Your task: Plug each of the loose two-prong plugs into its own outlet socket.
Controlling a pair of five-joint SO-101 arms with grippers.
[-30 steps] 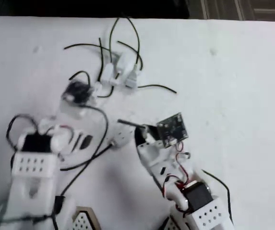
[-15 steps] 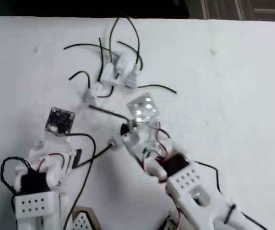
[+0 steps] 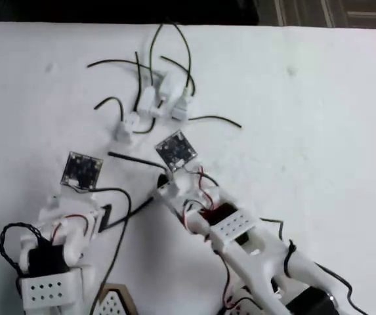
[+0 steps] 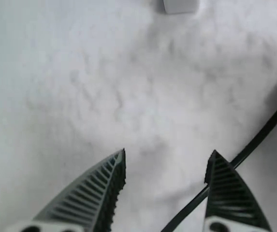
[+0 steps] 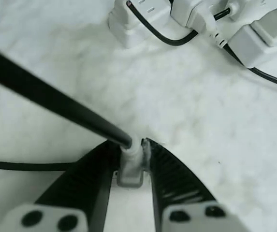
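Note:
My right gripper point(image 5: 131, 144) is shut on a small white two-prong plug point(image 5: 130, 166) with a stiff black cord point(image 5: 51, 99), low over the table. In the high view this plug point(image 3: 165, 185) sits under the right arm's wrist in the middle of the table. Beyond it lie white outlet sockets point(image 5: 138, 17), several of them in a cluster point(image 3: 165, 98) with tangled black cords. One single socket point(image 3: 123, 131) lies apart, nearer the left arm. My left gripper point(image 4: 167, 162) is open above bare tabletop, with a black cord point(image 4: 254, 145) passing beside one finger.
The table point(image 3: 319, 118) is covered in white cloth, with wide free room on the right. Loose black cords point(image 3: 119, 197) trail between the two arms. A perforated white piece point(image 3: 112, 302) sits at the front edge. A white block point(image 4: 179, 5) lies ahead of the left gripper.
The left arm has drawn back from the single socket toward the front left. The right arm has swung forward and left over the plug, and the plug's cord has shifted left.

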